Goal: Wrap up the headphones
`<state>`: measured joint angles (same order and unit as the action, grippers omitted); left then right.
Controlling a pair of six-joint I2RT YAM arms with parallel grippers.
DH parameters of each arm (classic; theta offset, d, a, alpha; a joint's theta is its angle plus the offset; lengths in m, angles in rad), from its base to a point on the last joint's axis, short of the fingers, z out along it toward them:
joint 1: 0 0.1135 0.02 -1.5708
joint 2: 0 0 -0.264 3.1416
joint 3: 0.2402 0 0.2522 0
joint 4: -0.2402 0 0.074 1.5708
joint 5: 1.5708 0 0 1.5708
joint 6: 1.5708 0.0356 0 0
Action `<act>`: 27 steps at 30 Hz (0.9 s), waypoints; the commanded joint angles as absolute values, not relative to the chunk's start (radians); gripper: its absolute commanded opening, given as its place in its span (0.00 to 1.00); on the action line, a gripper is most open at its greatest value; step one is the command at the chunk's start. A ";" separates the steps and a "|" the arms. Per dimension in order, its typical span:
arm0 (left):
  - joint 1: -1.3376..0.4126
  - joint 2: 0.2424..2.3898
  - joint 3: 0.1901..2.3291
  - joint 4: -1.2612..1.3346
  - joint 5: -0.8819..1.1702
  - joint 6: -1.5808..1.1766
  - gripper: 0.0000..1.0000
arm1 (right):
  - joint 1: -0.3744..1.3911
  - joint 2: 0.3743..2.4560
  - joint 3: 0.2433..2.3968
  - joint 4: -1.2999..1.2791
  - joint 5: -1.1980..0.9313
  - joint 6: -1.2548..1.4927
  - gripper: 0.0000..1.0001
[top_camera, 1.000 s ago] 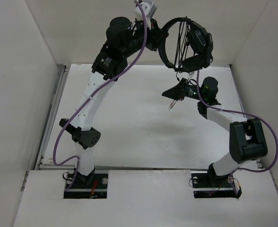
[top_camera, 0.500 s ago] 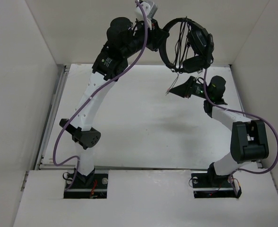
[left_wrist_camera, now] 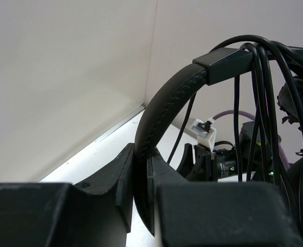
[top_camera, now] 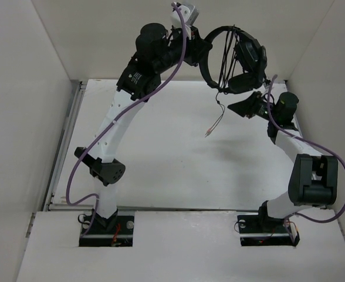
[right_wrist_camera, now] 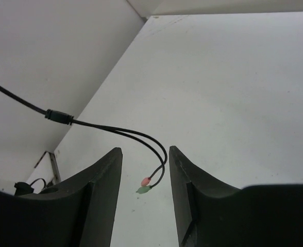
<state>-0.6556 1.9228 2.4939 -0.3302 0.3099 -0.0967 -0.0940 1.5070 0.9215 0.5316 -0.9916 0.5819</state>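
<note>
Black on white bench (top_camera: 161, 153): found loose cable (right_wrist_camera: 105, 127) hanging vertically just left of the right gripper (top_camera: 234, 107), spread and empty, with left gripper (left_wrist_camera: 140, 175) clamped on the headband (left_wrist_camera: 167, 103) of the headphones (top_camera: 249, 56).

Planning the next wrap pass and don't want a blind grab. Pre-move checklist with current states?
1. Hold: left claw shut on the headband: ok.
2. Wraps: cable turns cross the headband, several strands: ok.
3. Wrap tightness: cannot tell.
4. Cable in right claw: not ok, it is open and empty.
5. Target: loose cable end hangs free beside the right claw: ok.
6. Sight: plug tips show between the right claw's fingers, beyond them: ok.
</note>
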 commanded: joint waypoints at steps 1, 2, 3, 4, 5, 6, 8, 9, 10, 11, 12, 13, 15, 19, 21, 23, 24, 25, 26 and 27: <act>-0.679 1.852 2.510 -0.230 0.321 -0.129 0.02 | -0.085 1.506 0.979 0.506 -0.983 0.509 0.48; -0.683 1.852 2.510 -0.230 0.321 -0.129 0.02 | -0.081 1.511 0.983 0.500 -0.986 0.506 0.48; -0.686 1.852 2.510 -0.230 0.321 -0.130 0.02 | -0.070 1.516 0.983 0.497 -0.988 0.503 0.48; -0.689 1.852 2.510 -0.230 0.321 -0.130 0.02 | -0.055 1.519 0.983 0.497 -0.992 0.502 0.48; -0.694 1.852 2.510 -0.230 0.321 -0.130 0.02 | -0.041 1.525 0.982 0.495 -0.992 0.494 0.48; -0.699 1.852 2.513 -0.230 0.321 -0.132 0.02 | -0.022 1.532 0.980 0.495 -0.992 0.486 0.48; -0.708 1.853 2.520 -0.229 0.321 -0.132 0.02 | 0.001 1.549 0.980 0.494 -0.994 0.473 0.48; -0.714 1.853 2.525 -0.229 0.321 -0.129 0.02 | 0.011 1.558 0.986 0.489 -0.996 0.471 0.48; -0.719 1.853 2.528 -0.229 0.321 -0.126 0.02 | 0.021 1.566 0.991 0.486 -1.000 0.469 0.48; -0.722 1.853 2.531 -0.229 0.321 -0.124 0.02 | 0.034 1.574 0.999 0.485 -1.005 0.469 0.47; -0.722 1.853 2.531 -0.227 0.319 -0.124 0.02 | 0.042 1.575 1.000 0.483 -1.005 0.468 0.47; -0.723 1.853 2.533 -0.227 0.319 -0.123 0.02 | 0.048 1.578 1.002 0.483 -1.006 0.468 0.47; -0.725 1.853 2.534 -0.229 0.314 -0.123 0.02 | 0.064 1.585 1.005 0.483 -1.006 0.462 0.47; -0.731 1.852 2.534 -0.229 0.314 -0.120 0.02 | 0.074 1.597 1.005 0.483 -1.003 0.456 0.46; -0.732 1.852 2.539 -0.229 0.311 -0.120 0.02 | 0.082 1.598 1.003 0.486 -1.005 0.457 0.45; -0.734 1.856 2.545 -0.227 0.310 -0.118 0.02 | 0.090 1.598 0.997 0.494 -1.018 0.457 0.38; -0.731 1.858 2.545 -0.226 0.307 -0.118 0.02 | 0.096 1.598 0.994 0.497 -1.038 0.456 0.32; -0.725 1.859 2.545 -0.224 0.302 -0.114 0.02 | 0.100 1.598 0.993 0.500 -1.054 0.454 0.23; -0.719 1.862 2.545 -0.224 0.295 -0.109 0.02 | 0.108 1.597 0.988 0.502 -1.061 0.453 0.12; -0.711 1.865 2.545 -0.222 0.284 -0.104 0.02 | 0.113 1.592 0.982 0.499 -1.063 0.449 0.04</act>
<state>-0.7231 1.9217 2.4954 -0.3267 0.3080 -0.0929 0.0887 1.5986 0.9588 0.4557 -1.0149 0.4740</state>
